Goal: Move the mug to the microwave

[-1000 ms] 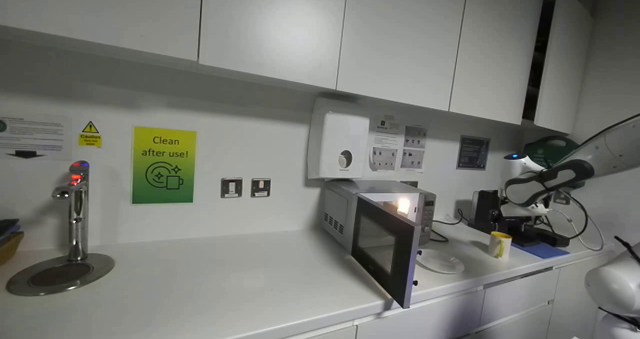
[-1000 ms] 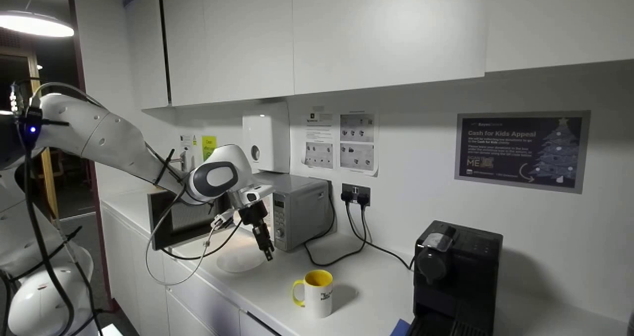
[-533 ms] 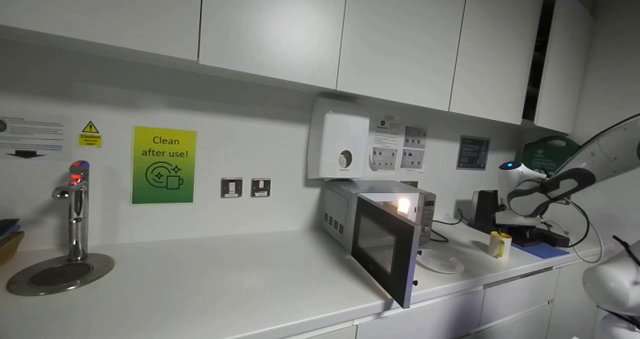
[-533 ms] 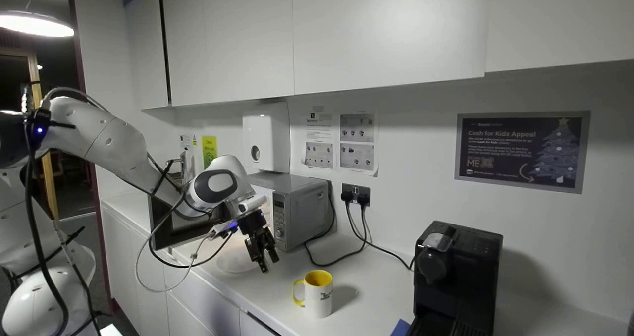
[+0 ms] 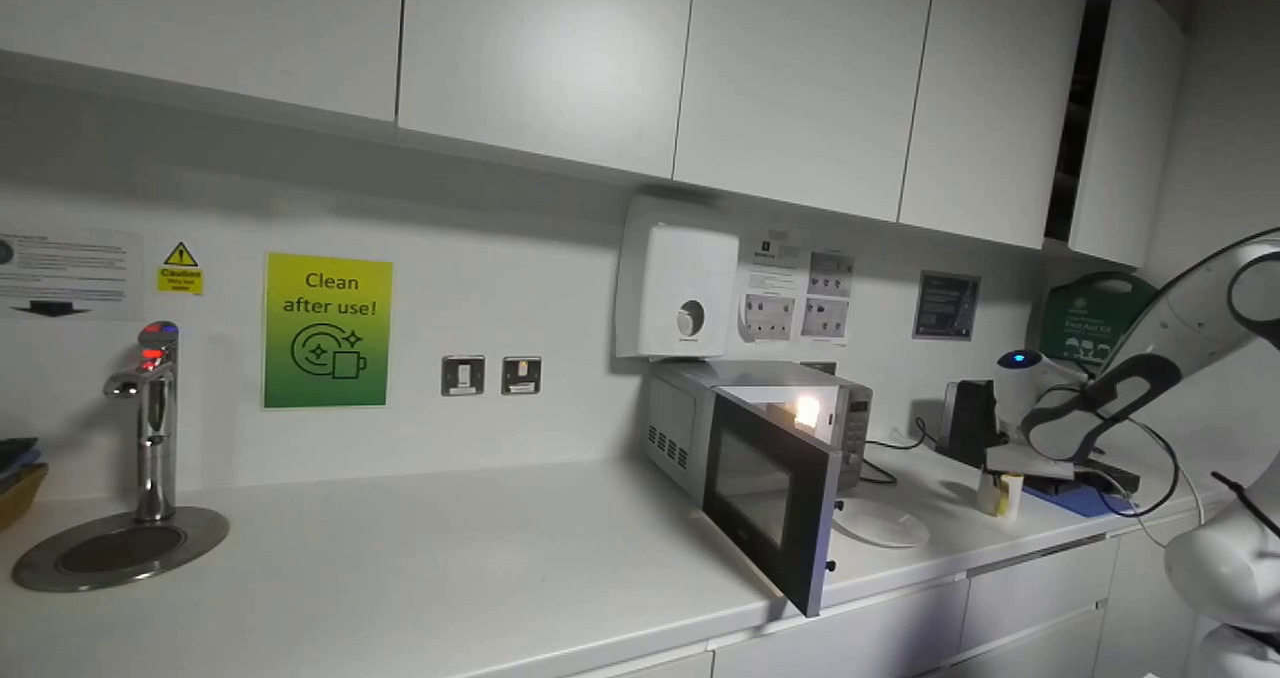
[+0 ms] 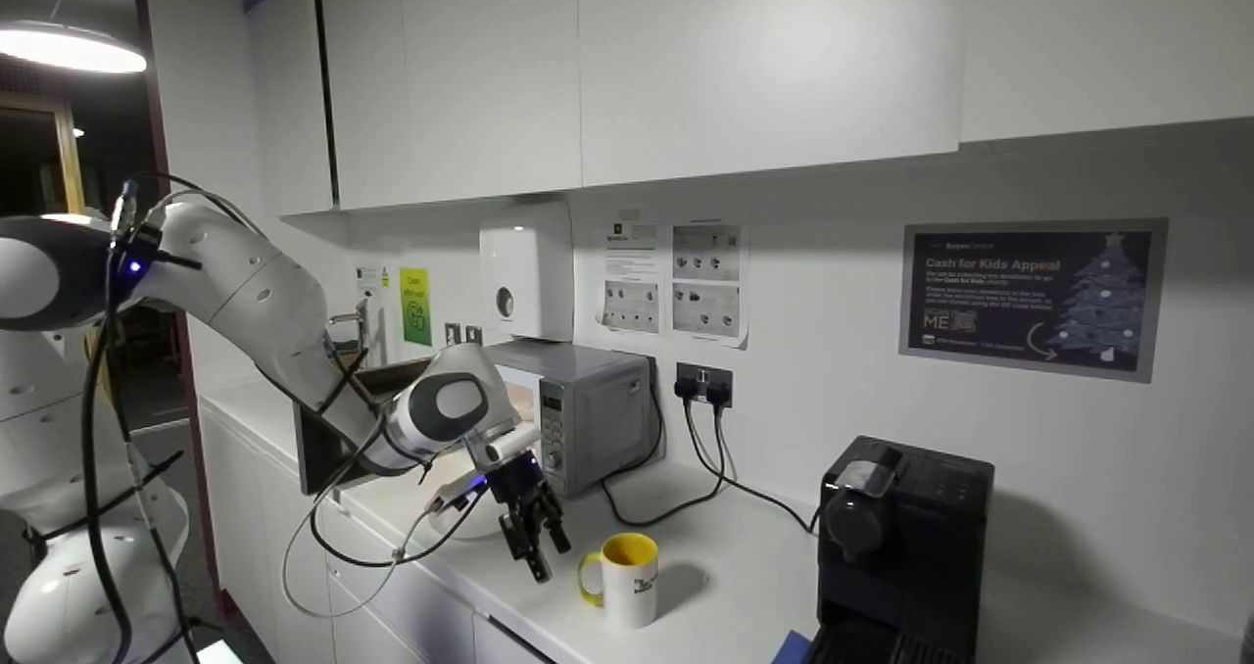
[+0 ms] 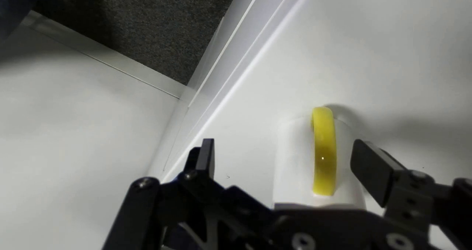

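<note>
Hovering near the upright mug (image 6: pixel 632 591), end effector (image 7: pixel 283 152) wide and empty, presumably to straddle the handle (image 7: pixel 324 152); mug near front edge of surface (image 6: pixel 754 561), likely for reach.

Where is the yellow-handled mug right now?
At the bottom centre of an exterior view, the yellow-handled mug stands upright on the white countertop, right of the open end effector and left of the black coffee machine.

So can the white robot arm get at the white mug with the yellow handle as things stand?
Likely yes: its open black claw hangs near that mug, facing the handle, and nothing visible stands between them.
</note>
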You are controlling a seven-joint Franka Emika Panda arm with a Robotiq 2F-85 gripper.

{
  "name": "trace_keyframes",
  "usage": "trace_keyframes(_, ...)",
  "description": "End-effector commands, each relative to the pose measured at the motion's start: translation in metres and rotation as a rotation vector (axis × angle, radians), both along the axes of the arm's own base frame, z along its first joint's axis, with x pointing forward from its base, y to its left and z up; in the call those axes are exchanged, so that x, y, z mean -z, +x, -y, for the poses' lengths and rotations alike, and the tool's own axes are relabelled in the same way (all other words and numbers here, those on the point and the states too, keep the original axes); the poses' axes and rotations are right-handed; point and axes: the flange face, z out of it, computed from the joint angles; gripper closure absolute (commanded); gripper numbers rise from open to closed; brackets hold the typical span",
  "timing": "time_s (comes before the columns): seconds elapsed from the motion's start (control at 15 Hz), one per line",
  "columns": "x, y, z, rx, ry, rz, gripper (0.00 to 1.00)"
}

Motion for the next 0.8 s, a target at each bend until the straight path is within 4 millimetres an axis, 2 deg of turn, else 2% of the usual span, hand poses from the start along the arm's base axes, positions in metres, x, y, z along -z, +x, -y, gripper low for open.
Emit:
trace_keyframes(0.0,0.012,0.007,0.017,-0.016,0.023,0.04,0.0)
trace_keyframes(0.33,0.021,0.012,0.031,-0.047,0.032,0.082,0.0)
trace_keyframes(0.73,0.019,0.021,0.042,-0.099,0.048,0.124,0.0)
